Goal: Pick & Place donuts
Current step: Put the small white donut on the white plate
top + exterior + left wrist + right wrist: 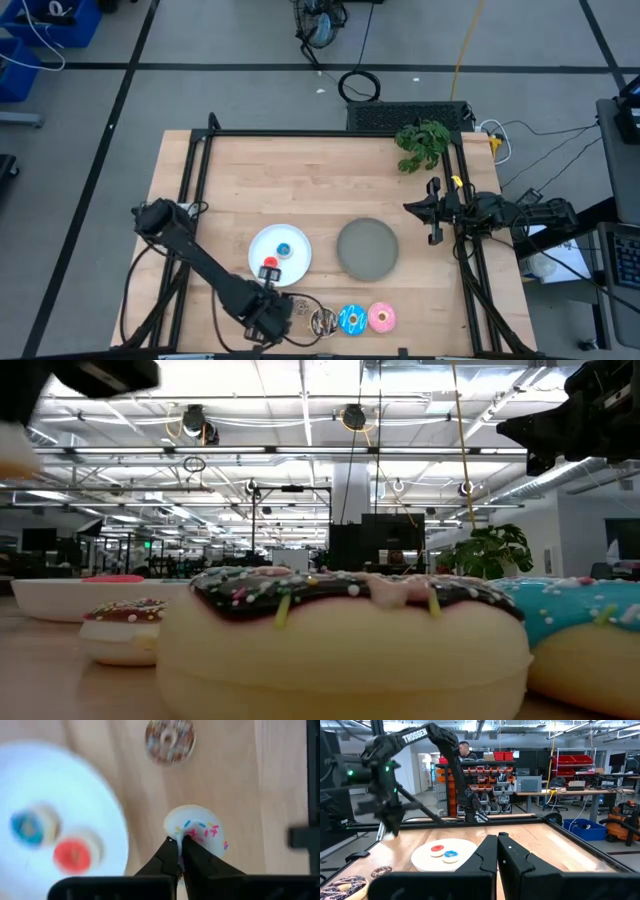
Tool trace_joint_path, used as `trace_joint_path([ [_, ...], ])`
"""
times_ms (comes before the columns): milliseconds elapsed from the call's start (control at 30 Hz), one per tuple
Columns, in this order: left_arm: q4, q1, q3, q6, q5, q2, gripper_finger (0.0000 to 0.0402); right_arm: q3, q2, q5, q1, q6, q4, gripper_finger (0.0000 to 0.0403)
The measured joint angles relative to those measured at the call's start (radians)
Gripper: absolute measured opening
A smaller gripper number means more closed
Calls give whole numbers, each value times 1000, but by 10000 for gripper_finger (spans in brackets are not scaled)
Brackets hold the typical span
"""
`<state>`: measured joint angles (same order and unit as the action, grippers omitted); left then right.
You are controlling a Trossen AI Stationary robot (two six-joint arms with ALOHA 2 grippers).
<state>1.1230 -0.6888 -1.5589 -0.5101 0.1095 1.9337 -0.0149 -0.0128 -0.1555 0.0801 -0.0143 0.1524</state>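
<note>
My left gripper (180,841) hangs near the table's front edge, just near of the white plate (262,243), shut on a tiny white-pink donut (200,831). A tiny blue donut (284,250) and a tiny red one (270,265) lie on that plate. A tiny brown donut (301,303) lies flat on the wood beside the gripper. To its right, in a row, lie larger dark brown (322,320), blue (352,319) and pink (382,318) donuts. My right gripper (498,851) waits shut at the table's right edge. My left gripper pinches the white-pink donut's ring on one side (186,834) between its two fingertips. The fingers come from above and point down. The donut is lifted clear of the table, its sprinkled top facing up.
A round grey plate (367,248) sits right of the white plate. A green plant (422,143) stands at the far right corner. Black rails (320,133) frame the table's far and side edges. Bare wood lies beyond both plates.
</note>
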Motion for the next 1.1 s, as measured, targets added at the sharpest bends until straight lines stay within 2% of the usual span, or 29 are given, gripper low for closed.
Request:
trace_joint_path([
  [67,54,-12,0,-33,14,-35,6,0,0,0,0,0,0,0],
  [233,68,-71,35,-103,177,-187,17,0,0,0,0,0,0,0],
  [367,72,-112,128,-234,283,-344,6,0,0,0,0,0,0,0],
  [467,75,-136,231,-365,320,-450,11,0,0,0,0,0,0,0],
  [567,68,-149,329,-461,326,-513,14,0,0,0,0,0,0,0],
  [733,34,-140,437,-489,279,-529,8,0,0,0,0,0,0,0],
  [1100,-89,-58,469,-404,257,-529,13,0,0,0,0,0,0,0],
])
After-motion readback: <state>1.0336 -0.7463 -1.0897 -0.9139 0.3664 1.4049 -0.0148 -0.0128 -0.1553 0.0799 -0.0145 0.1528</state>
